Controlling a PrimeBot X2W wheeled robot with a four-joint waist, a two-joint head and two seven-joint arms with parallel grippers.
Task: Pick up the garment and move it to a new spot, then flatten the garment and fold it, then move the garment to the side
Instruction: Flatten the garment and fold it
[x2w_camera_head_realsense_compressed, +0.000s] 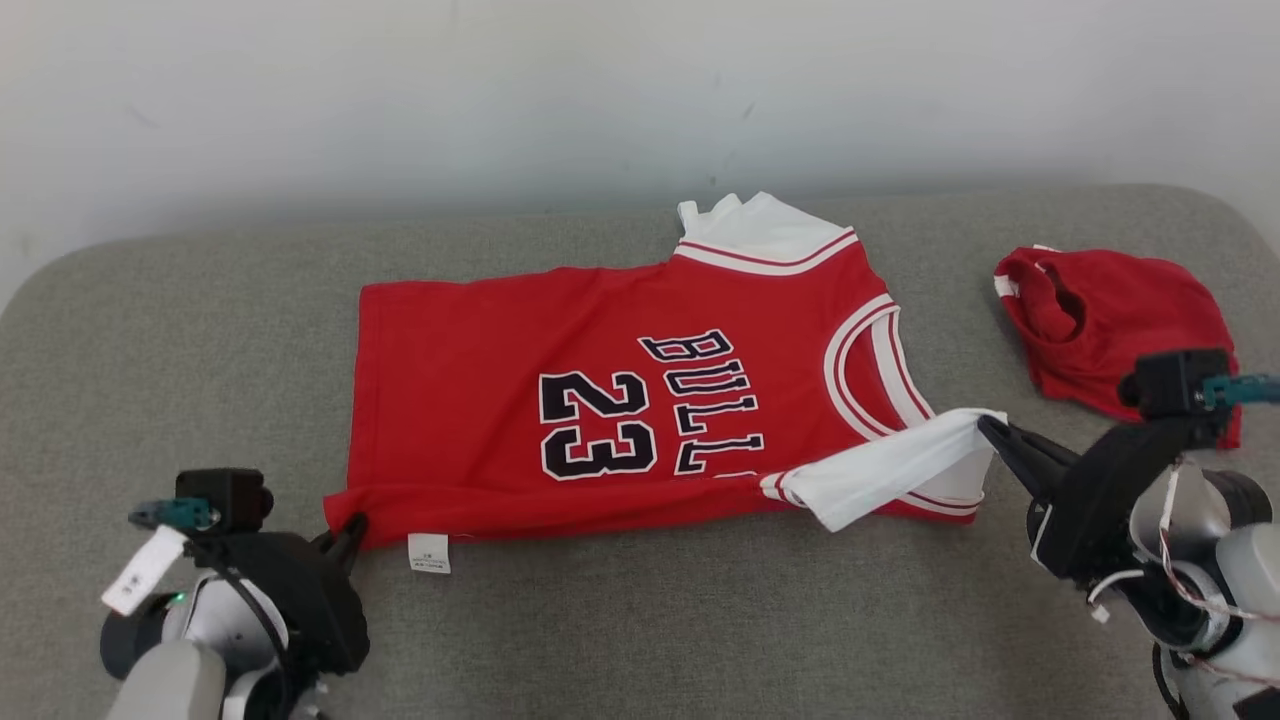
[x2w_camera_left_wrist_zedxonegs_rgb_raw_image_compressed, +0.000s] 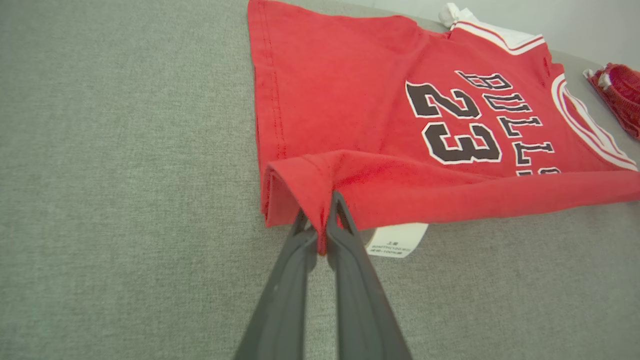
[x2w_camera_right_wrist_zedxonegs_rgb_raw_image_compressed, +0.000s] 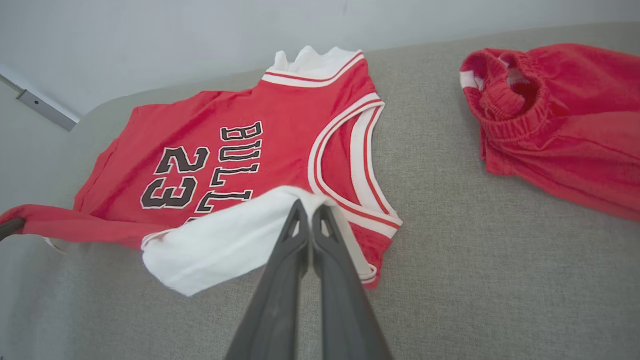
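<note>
The left gripper (x2w_camera_left_wrist_zedxonegs_rgb_raw_image_compressed: 320, 227) pinches the hem corner (x2w_camera_left_wrist_zedxonegs_rgb_raw_image_compressed: 300, 182), the right gripper (x2w_camera_right_wrist_zedxonegs_rgb_raw_image_compressed: 310, 212) the white sleeve (x2w_camera_right_wrist_zedxonegs_rgb_raw_image_compressed: 225, 245) of the jersey (x2w_camera_head_realsense_compressed: 600, 340) at the middle of the cushion (x2w_camera_head_realsense_compressed: 640, 630), both clamped tight; uneven pulling may slip either thin pinch.

A small pair of red shorts (x2w_camera_head_realsense_compressed: 1120, 320) lies bunched up on the right side of the soft grey table (x2w_camera_head_realsense_compressed: 650, 640). The stretchy waistband gapes open and has a bit of white on it. Behind the table is a plain white wall (x2w_camera_head_realsense_compressed: 400, 100)
</note>
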